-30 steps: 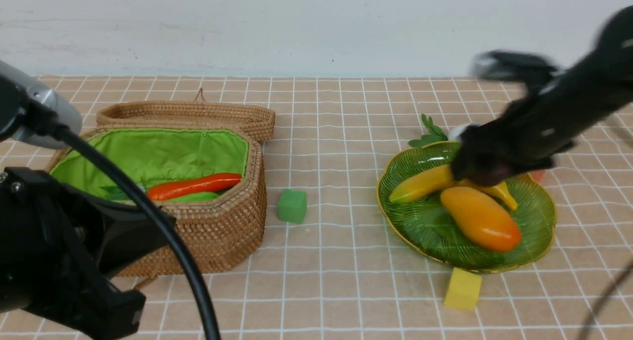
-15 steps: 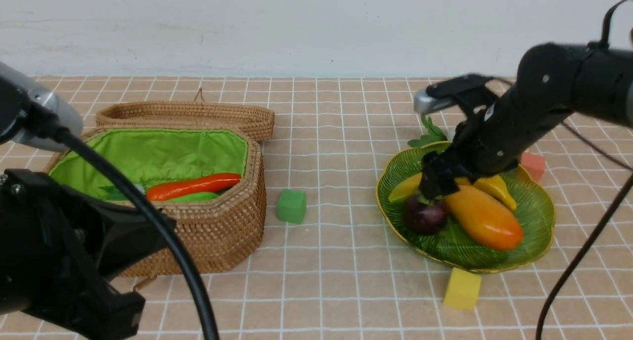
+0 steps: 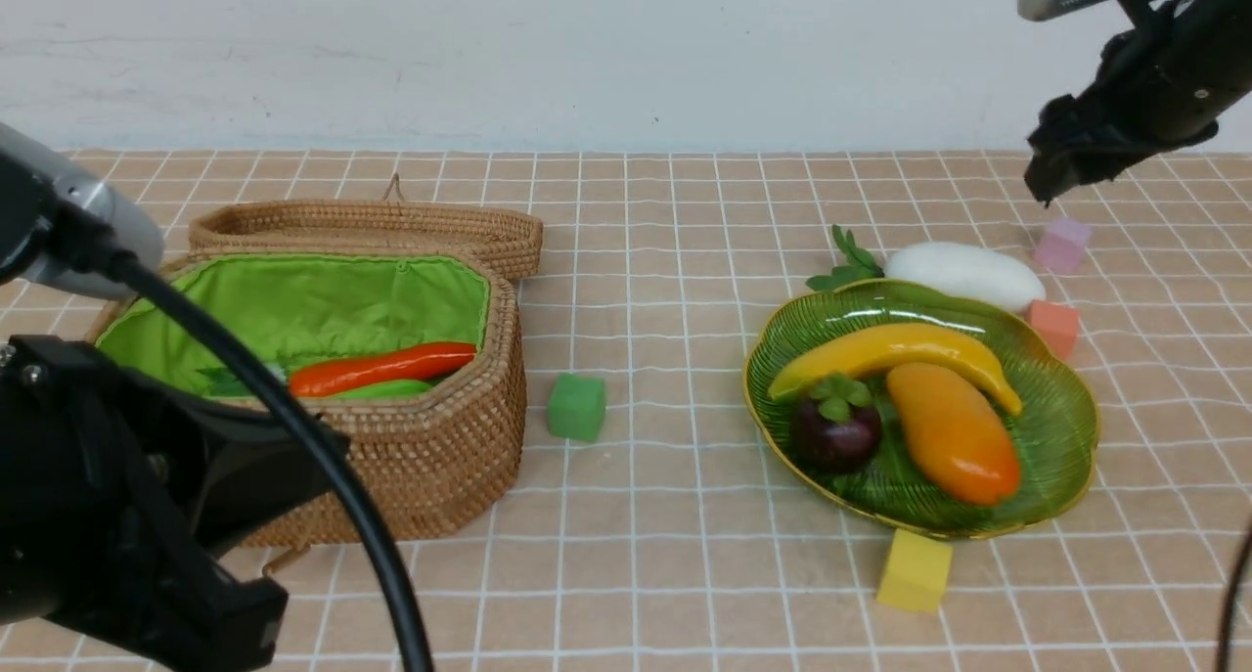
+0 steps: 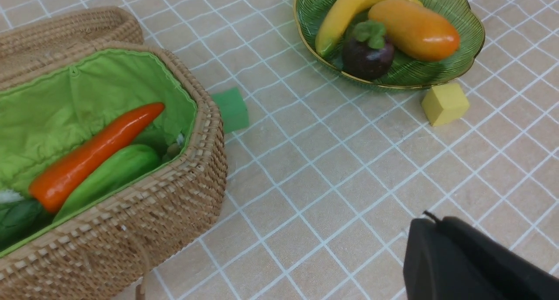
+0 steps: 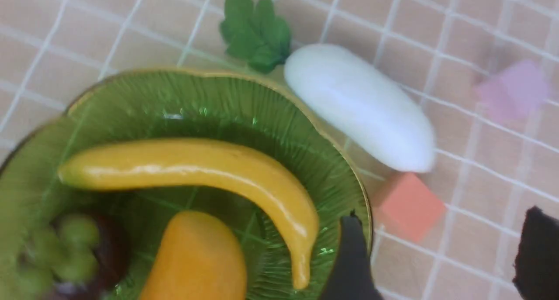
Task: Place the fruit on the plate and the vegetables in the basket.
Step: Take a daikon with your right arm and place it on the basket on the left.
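Risk: radish [image 3: 963, 274] lies at the plate's [image 3: 1066, 435] one o'clock, just beside its rim, orange cube [image 3: 1054, 327] near; I judge a careless pinch could shove either, or the smooth body slip out
Right gripper [image 3: 1049, 175]: mine; fingers spread, holding and touching nothing; high at two o'clock
Basket [image 3: 430, 476]: nine o'clock; carrot [image 3: 386, 367], gourd [image 3: 386, 390] inside

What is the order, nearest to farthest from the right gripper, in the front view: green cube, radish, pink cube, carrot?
1. pink cube, far right, below the right gripper.
2. radish, behind the plate.
3. green cube, mid-table.
4. carrot, in the basket, far left.
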Controlling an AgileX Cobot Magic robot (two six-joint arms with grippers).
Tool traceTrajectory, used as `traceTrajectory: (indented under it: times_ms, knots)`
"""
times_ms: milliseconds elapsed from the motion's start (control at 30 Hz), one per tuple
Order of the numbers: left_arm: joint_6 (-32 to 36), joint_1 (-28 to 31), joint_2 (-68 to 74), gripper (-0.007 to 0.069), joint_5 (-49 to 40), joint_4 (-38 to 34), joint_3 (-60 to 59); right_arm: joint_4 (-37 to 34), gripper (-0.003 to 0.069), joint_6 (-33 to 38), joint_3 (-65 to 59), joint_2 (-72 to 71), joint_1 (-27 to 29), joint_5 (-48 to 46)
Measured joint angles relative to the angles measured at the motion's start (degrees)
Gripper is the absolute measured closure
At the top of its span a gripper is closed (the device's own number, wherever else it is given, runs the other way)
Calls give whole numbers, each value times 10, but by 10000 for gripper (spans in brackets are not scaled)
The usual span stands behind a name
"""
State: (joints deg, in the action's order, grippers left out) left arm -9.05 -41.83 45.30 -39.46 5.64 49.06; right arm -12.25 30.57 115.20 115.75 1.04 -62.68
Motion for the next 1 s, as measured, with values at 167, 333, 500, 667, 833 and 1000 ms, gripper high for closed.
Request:
traceTrajectory:
  times_ms: [167, 333, 500, 667, 833, 1000]
  knots:
    - [0, 0, 0, 637, 0, -1, 0, -85, 118, 115, 138, 142, 45, -44]
    - [0, 0, 0, 637, 0, -1, 0, -89, 82, 142, 229, 248, 56, -41]
    - [0, 0, 0, 637, 0, -1, 0, -103, 77, 168, 241, 279, 55, -24]
    - [0, 0, 0, 637, 0, -1, 0, -116, 77, 184, 241, 295, 55, 1]
    - [0, 0, 0, 637, 0, -1, 0, -125, 77, 194, 242, 311, 55, 29]
    - [0, 0, 0, 637, 0, -1, 0, -134, 77, 213, 242, 330, 55, 42]
